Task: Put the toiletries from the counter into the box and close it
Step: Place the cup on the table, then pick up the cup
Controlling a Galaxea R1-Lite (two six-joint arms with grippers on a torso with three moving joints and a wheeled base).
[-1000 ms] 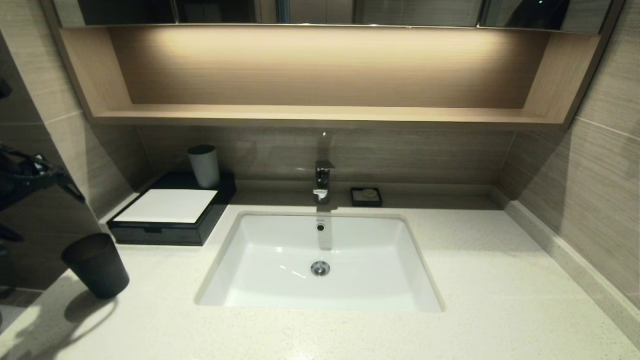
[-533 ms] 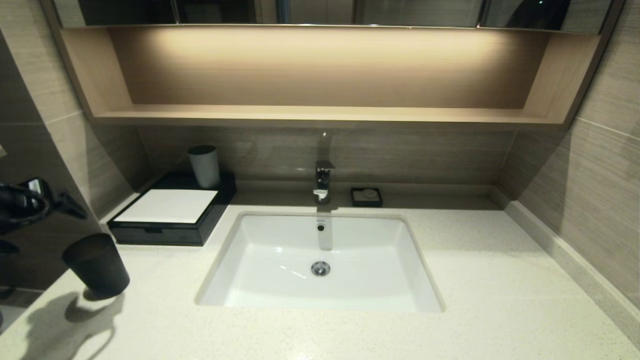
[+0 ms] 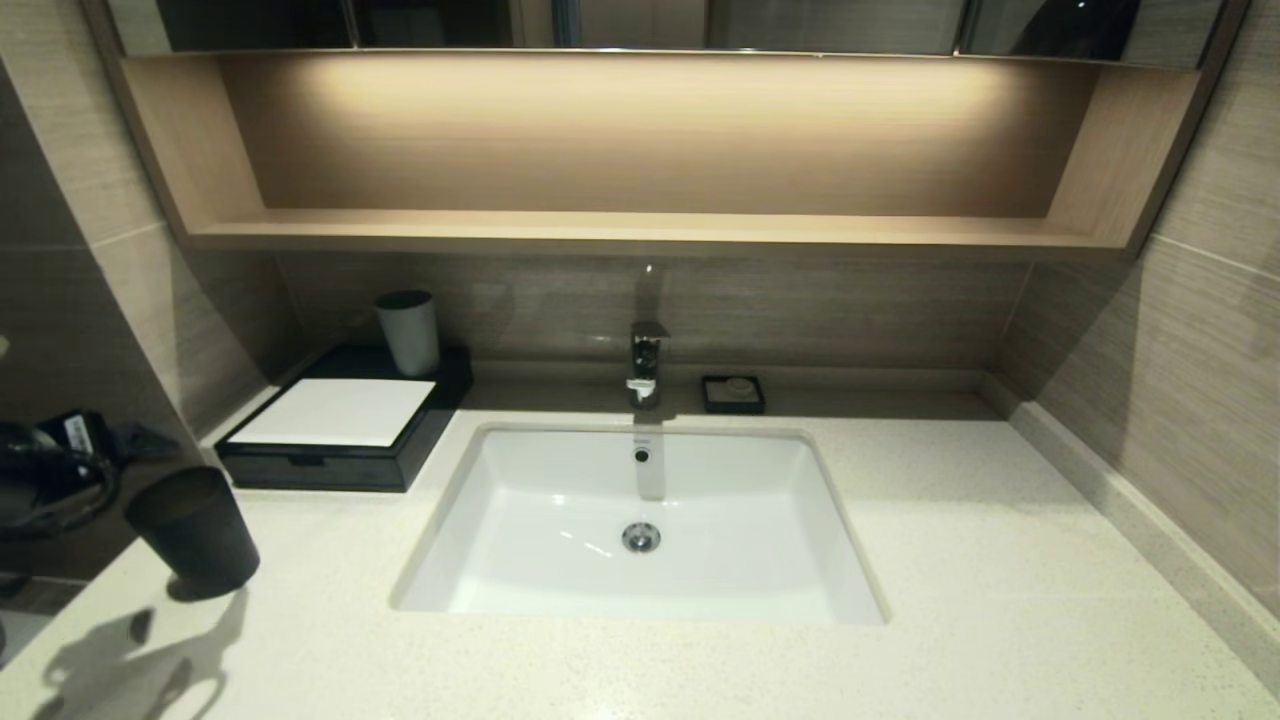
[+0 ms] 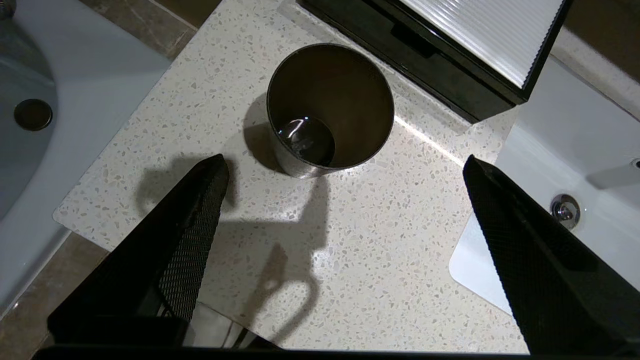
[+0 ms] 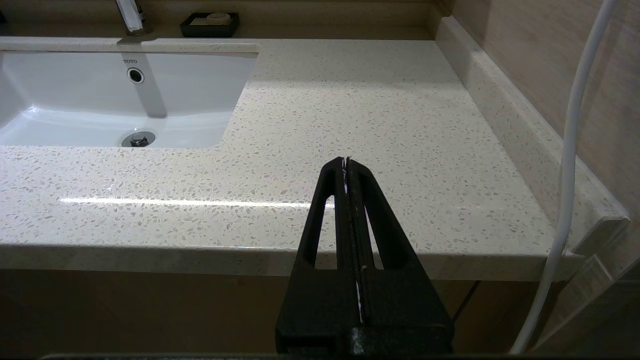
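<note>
A: Eyes on the box [image 3: 340,430], back left corner of the surface [image 3: 960,560], left of the sink [image 3: 640,530]. White panel on top, the notched drawer front sits flush with the black body.

B: And a pale cup [image 3: 409,332] stands on the box's far end, against the wall.

A: Toiletries? I can't spot a toothbrush or a sachet in any view.

B: Nearer us, the dark tumbler [image 3: 193,530] stands upright near the surface's left edge, a little in front of the box and apart from it.

A: The left claw [image 4: 345,170] hangs above that tumbler, fingers [image 4: 190,215] wide apart, holding nothing. From the wrist view you look straight down into the tumbler; it looks empty.

B: In the head view the left arm [image 3: 50,470] is only a dark shape at the far left edge, with its shadow on the surface below.

A: Right claw [image 5: 346,161] now: fingers pressed together, nothing between them, low at the front edge, right of the sink.

B: Behind the sink, the tap [image 3: 646,362], and just to its right a small black soap dish [image 3: 733,393] against the wall.
</note>
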